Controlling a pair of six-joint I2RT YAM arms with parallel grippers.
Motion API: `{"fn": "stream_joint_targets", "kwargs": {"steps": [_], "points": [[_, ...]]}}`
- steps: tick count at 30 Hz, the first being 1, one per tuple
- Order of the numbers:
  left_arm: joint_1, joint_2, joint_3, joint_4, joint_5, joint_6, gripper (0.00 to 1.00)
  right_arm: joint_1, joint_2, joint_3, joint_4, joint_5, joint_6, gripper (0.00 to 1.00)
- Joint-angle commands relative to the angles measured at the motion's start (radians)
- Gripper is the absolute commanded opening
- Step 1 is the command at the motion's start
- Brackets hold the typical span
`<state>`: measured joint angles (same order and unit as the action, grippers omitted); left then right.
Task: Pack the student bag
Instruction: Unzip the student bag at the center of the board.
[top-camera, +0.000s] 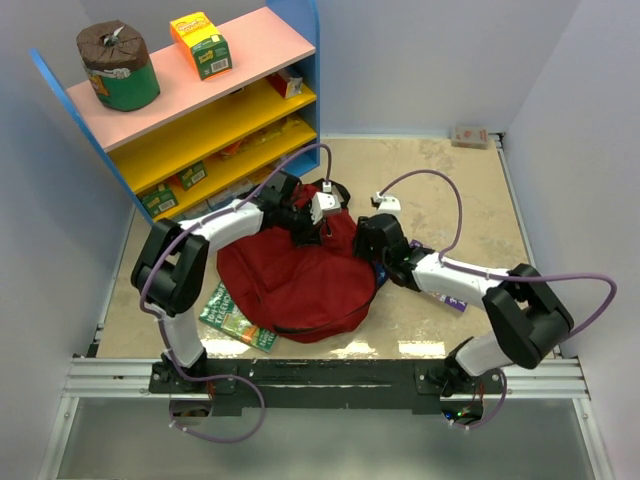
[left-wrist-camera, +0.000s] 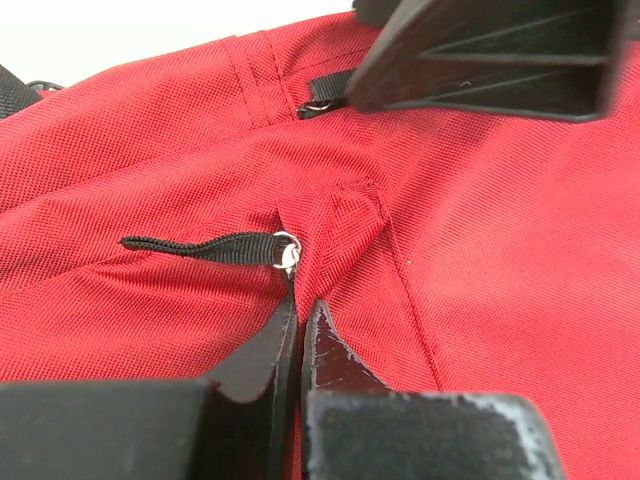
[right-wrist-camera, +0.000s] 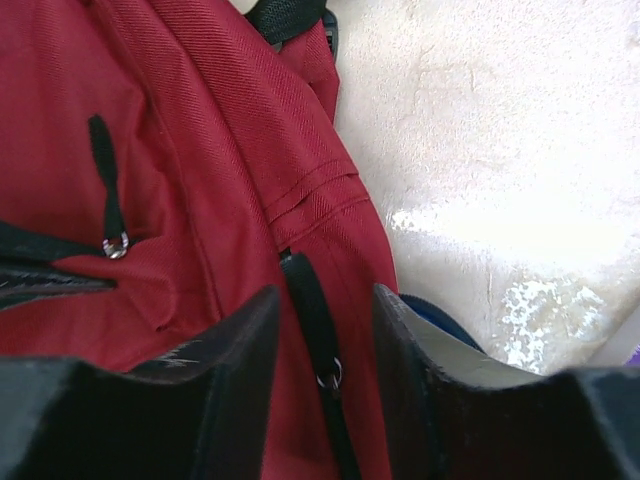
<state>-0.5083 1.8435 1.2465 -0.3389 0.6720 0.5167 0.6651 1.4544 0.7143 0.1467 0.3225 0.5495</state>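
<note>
Left fingers (left-wrist-camera: 312, 338): closed to a hairline, with the tips meeting just under the metal ring (left-wrist-camera: 286, 251) of a zipper. Whether they nipped the slider or only cloth could not be told.
Right fingers (right-wrist-camera: 255, 340): stood partly apart, straddling a black zipper strap (right-wrist-camera: 303, 290) on the bag's edge without touching it. They held nothing.
Pull tab (left-wrist-camera: 200, 246): lay flat on the cloth, running away from the ring and clear of the left fingers.
Student bag (top-camera: 300, 285): lay slumped on the counter (top-camera: 430, 180) between the two arms and below the shelf (top-camera: 200, 110). Its near left corner rested over a green book (top-camera: 235, 318).
Zippers: appeared shut in both wrist views.
Handling: the bag looked soft and limp. It would probably sag and bunch when pulled, and slide on the counter rather than resist.
Where to hold: the zipper pulls looked like the best purchase, being narrow, flat and easy to pinch. The cloth beside a slider would likely need pinning so the zipper could run.
Risk: a pinch on loose cloth alone might only lift a fold.
</note>
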Motion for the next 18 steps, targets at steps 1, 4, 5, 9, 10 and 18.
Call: {"fn": "stream_joint_targets", "kwargs": {"steps": [1,4,5,9,10,18], "points": [[-0.016,-0.061,-0.016,0.005,0.009,0.017,0.00,-0.009,0.047,0.060,0.042,-0.017,-0.031,0.40],[-0.018,-0.070,-0.024,0.011,0.008,0.014,0.00,-0.007,0.083,0.102,0.022,-0.030,-0.040,0.31],[-0.018,-0.073,-0.027,0.014,0.008,0.014,0.00,-0.009,0.092,0.106,0.019,-0.034,-0.042,0.29],[-0.016,-0.078,-0.038,0.027,0.009,0.009,0.00,-0.009,0.092,0.106,0.017,-0.060,-0.051,0.20],[-0.018,-0.076,-0.042,0.031,0.008,0.008,0.00,-0.009,0.093,0.108,0.020,-0.065,-0.059,0.12],[-0.018,-0.078,-0.059,0.064,0.005,-0.009,0.00,-0.007,0.029,0.126,-0.048,-0.010,-0.066,0.00]]}}
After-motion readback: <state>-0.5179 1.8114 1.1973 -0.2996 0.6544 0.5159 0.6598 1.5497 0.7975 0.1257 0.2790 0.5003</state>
